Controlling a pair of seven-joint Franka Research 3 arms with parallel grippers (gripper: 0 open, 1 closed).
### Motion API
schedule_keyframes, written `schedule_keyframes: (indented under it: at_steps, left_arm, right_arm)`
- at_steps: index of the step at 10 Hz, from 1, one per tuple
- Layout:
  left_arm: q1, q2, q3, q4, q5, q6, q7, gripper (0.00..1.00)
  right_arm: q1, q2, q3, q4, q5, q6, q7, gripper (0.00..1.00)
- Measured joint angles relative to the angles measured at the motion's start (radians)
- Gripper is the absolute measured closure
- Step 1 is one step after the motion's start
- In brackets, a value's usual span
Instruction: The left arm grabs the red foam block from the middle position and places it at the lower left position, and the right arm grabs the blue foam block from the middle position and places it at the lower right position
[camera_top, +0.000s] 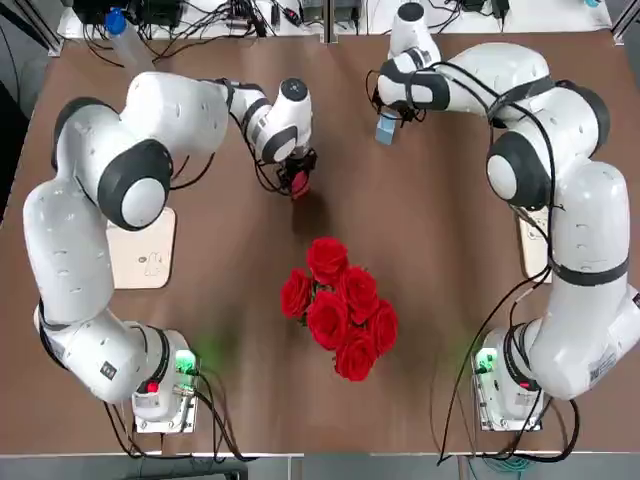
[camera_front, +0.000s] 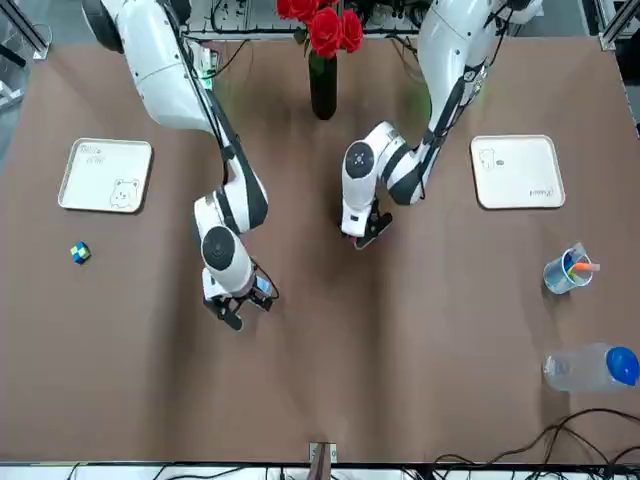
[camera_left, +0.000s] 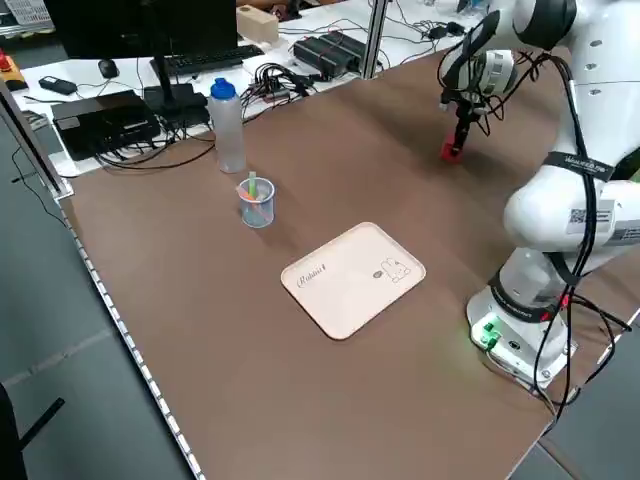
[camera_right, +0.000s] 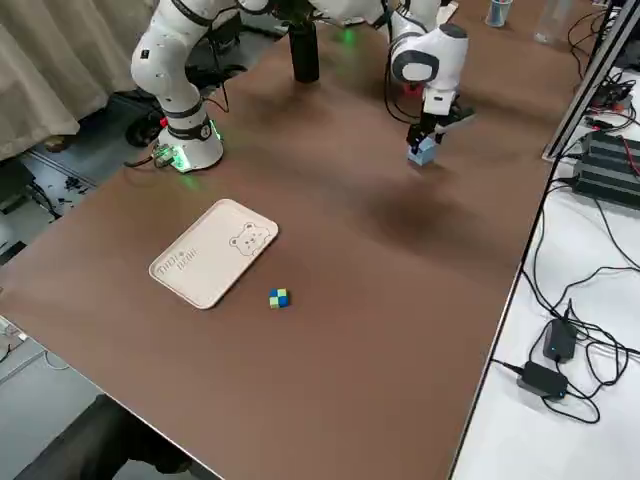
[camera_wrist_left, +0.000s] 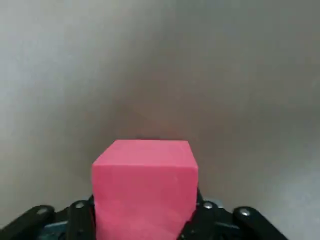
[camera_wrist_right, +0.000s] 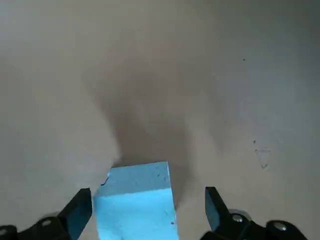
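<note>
Squeezing the red foam block, the left tool has a finger on each side of it. That arm reaches out over the brown desk, past the red roses as seen from the robot's side.

The right tool is let go, its two fingers wide apart. The blue foam block sits between them, closer to one finger than the other. It is over on the robot's right part of the desk, well apart from the red one.

The roses stand up in a dark vase between the arms. A flat tray with a bear on it lies at the left, and another bear tray lies at the right. A little cube with coloured squares is near the right one. At the far left, a cup and a bottle with a blue cap stand near each other.
</note>
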Motion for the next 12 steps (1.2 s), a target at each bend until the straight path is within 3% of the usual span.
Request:
schedule_keyframes:
  at_steps: [3,5,6,8,10,12]
  left_arm:
    - [0.044,-0.061,0.000,0.007,0.000,-0.089,-0.007,0.37]
    - [0.100,-0.133,-0.002,0.008,-0.001,-0.181,0.037,0.37]
    - [0.131,-0.154,-0.004,0.007,-0.001,-0.217,0.069,0.37]
    - [0.221,-0.178,-0.007,0.006,-0.004,-0.308,0.154,0.37]
    - [0.325,-0.213,-0.008,-0.011,-0.007,-0.361,0.238,0.37]
    - [0.434,-0.284,-0.008,-0.077,-0.007,-0.373,0.342,0.37]
  right_arm:
    - [0.015,0.014,0.001,0.000,-0.003,0.001,0.000,0.03]
    - [0.020,0.017,0.001,0.001,-0.003,0.001,0.000,0.17]
    - [0.020,0.018,0.001,0.001,-0.003,0.001,0.000,0.32]
    - [0.020,0.018,0.001,0.005,-0.003,0.001,0.000,0.45]
    - [0.020,0.017,-0.001,0.017,-0.003,-0.020,-0.001,0.49]
    - [0.015,0.009,-0.016,0.085,-0.006,-0.157,-0.037,0.49]
